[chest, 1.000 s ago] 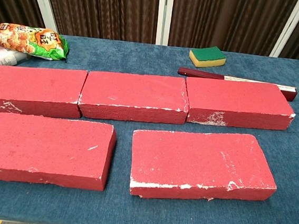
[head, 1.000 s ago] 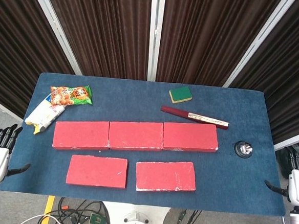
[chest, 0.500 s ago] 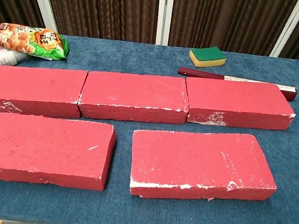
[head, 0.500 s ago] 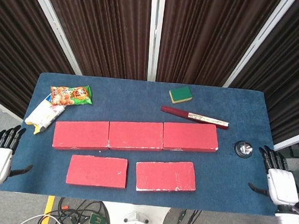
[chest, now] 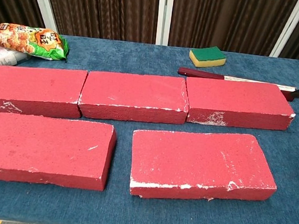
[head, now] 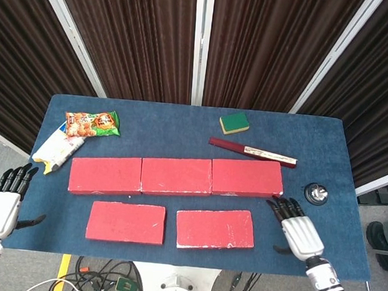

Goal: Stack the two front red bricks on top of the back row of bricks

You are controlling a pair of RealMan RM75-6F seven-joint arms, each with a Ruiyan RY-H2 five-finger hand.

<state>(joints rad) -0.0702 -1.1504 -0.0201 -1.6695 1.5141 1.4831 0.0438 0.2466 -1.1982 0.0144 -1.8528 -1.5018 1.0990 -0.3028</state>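
Bricks look heavy, stiff, crumbly-edged: your right robot hand [head: 300, 231], fingers apart and empty, should clasp the front right brick [head: 215, 228] by its long sides.

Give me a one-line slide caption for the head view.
Right hand open beside the front right brick, left hand off the table edge; both front bricks unstacked.

On my table [head: 182, 128], three bricks form the back row [head: 176, 176], two front bricks [head: 170, 225] before it. Behind lie a sponge [head: 234, 123] and folded fan [head: 252, 151]; snack bags [head: 92, 123] far left; my right hand [head: 298, 231] beside the right front brick.
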